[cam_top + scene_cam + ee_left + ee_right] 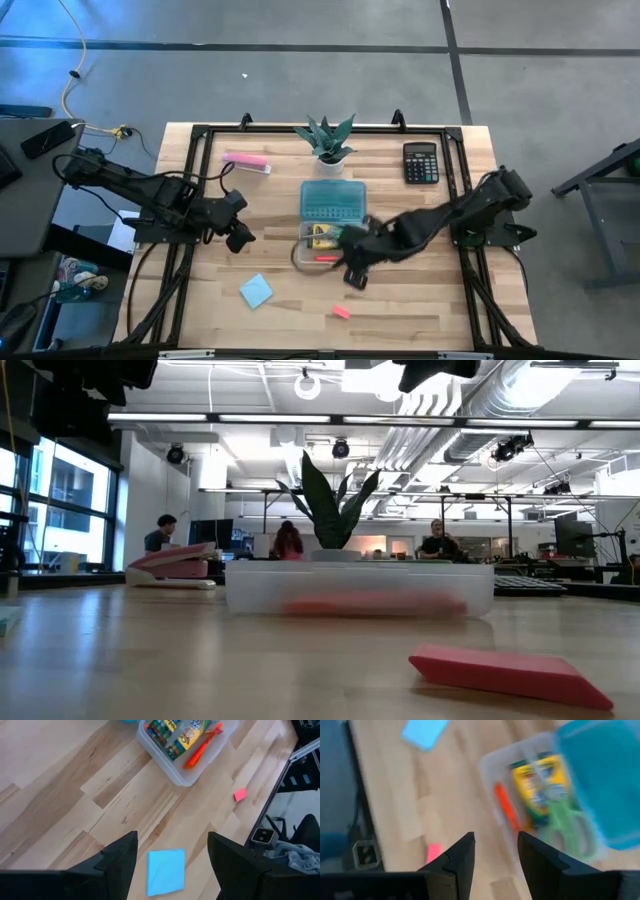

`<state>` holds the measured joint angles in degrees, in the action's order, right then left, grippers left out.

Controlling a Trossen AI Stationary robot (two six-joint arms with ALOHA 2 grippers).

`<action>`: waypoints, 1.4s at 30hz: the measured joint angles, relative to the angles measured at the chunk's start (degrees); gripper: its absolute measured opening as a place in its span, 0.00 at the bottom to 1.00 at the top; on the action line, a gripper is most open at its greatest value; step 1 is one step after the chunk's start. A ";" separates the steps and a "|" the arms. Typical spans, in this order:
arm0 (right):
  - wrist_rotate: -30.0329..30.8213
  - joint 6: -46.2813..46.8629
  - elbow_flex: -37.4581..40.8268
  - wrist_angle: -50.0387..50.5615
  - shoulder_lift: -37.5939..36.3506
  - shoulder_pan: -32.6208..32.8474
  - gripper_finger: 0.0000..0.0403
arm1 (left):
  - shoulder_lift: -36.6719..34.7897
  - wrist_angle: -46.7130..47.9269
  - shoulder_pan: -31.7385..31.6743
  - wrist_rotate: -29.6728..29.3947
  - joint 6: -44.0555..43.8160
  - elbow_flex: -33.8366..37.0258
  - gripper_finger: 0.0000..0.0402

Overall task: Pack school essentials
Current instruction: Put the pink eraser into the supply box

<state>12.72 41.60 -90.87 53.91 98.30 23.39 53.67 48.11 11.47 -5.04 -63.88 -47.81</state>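
Observation:
A clear plastic box point(318, 243) sits mid-table with the yellow-green crayon box point(537, 785), green-handled scissors point(570, 827) and a red pen point(506, 810) inside; its teal lid point(333, 203) lies open on the far side. The light-blue notepad point(256, 291) and the pink eraser point(341, 312) lie flat on the wood near the front edge. My left gripper point(240, 237) hovers open to the left of the box, and the notepad point(166, 871) shows between its fingers. My right gripper point(355, 274) is open above the table by the box's near right corner.
A black calculator point(421, 162) lies at the far right, a pink-and-white bar point(246, 161) at the far left and a potted plant point(326, 138) at the far middle. Bare wood stretches along the near edge around the eraser point(510, 672). People sit in the room beyond.

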 joint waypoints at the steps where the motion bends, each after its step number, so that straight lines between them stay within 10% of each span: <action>1: -0.61 -1.22 0.00 -1.35 1.02 0.83 0.35 | 0.00 0.02 0.01 0.01 0.01 0.00 0.57; 42: -5.96 13.56 -0.02 -19.85 24.53 11.26 0.35 | 0.00 0.09 -0.01 -1.67 9.64 0.00 0.57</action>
<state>6.77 55.15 -90.89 34.06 122.84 34.66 53.67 48.21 11.46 -6.71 -54.24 -47.81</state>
